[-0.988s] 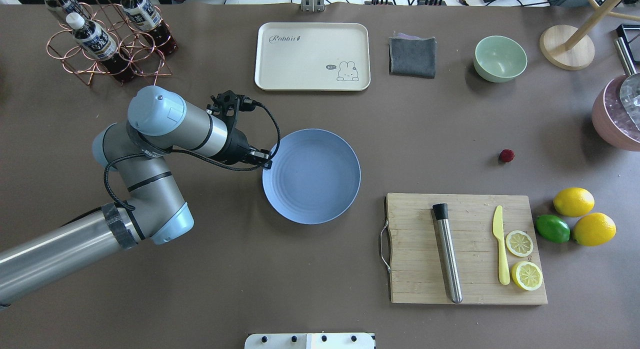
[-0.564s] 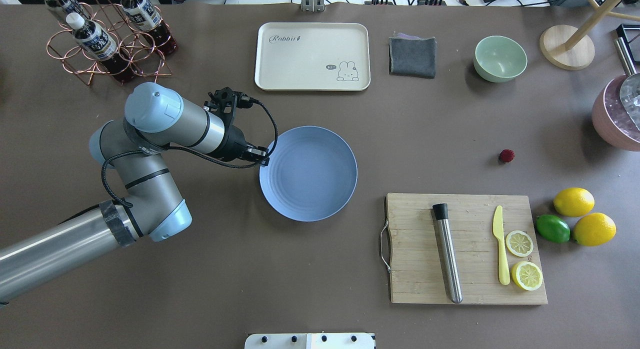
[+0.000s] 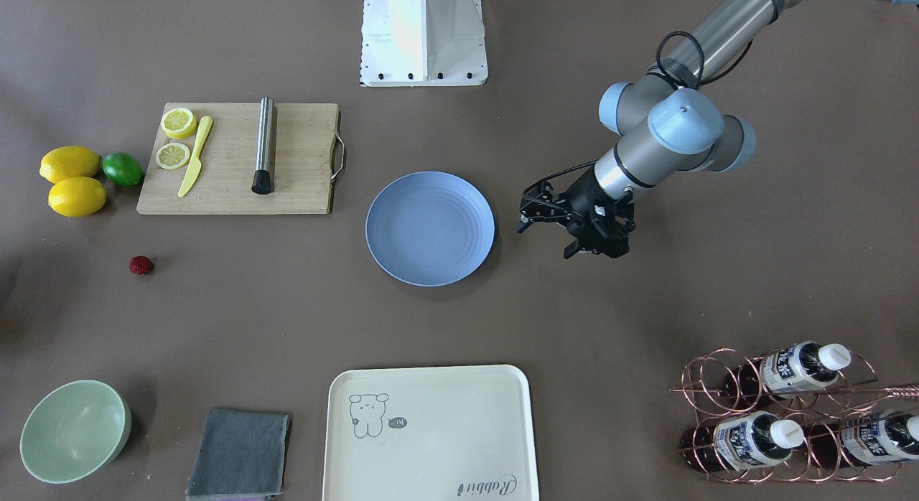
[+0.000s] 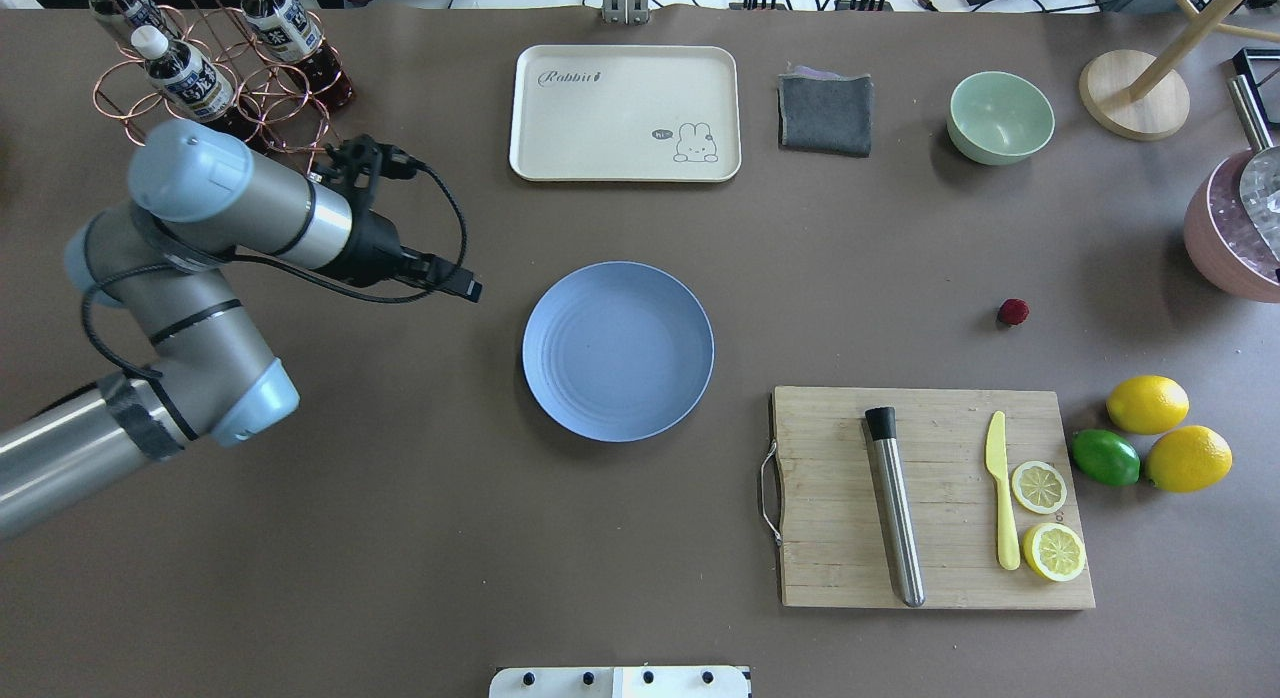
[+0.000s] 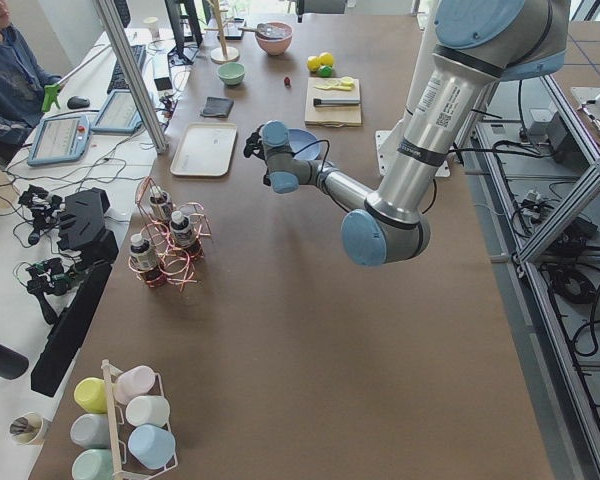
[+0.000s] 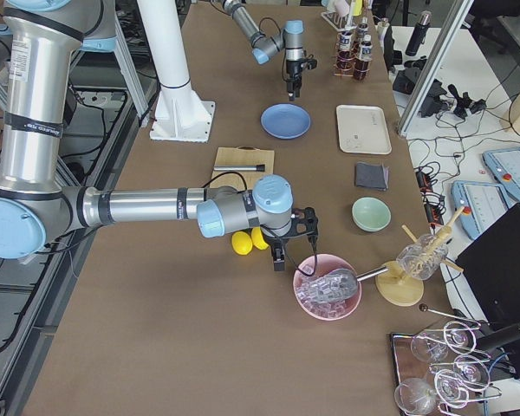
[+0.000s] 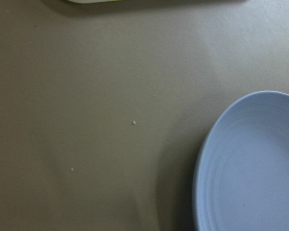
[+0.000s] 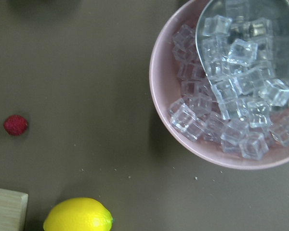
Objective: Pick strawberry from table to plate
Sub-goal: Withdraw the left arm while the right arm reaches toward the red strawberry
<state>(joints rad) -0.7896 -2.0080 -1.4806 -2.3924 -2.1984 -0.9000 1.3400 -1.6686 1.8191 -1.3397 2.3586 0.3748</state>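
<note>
Blue plate (image 4: 618, 351) sits empty; my left gripper (image 4: 468, 291) has backed off its rim, open or closed I can't tell. Strawberry (image 4: 1013, 312) untouched on table (image 4: 400, 538), well apart. Right gripper (image 6: 279, 258) near it, grip unreadable. Pick not started.

Left arm (image 4: 190, 318): comes in from the side with the elbow bent; the last link runs nearly level out to the wrist.
Left gripper (image 4: 466, 290): stretched ahead of its wrist, tilted slightly down, nothing in it — whether the jaws are open or closed I can't tell.
Right arm (image 6: 139, 206): stretched long and level.
Right gripper (image 6: 278, 256): hangs straight down below its wrist — too small to judge the jaws.
</note>
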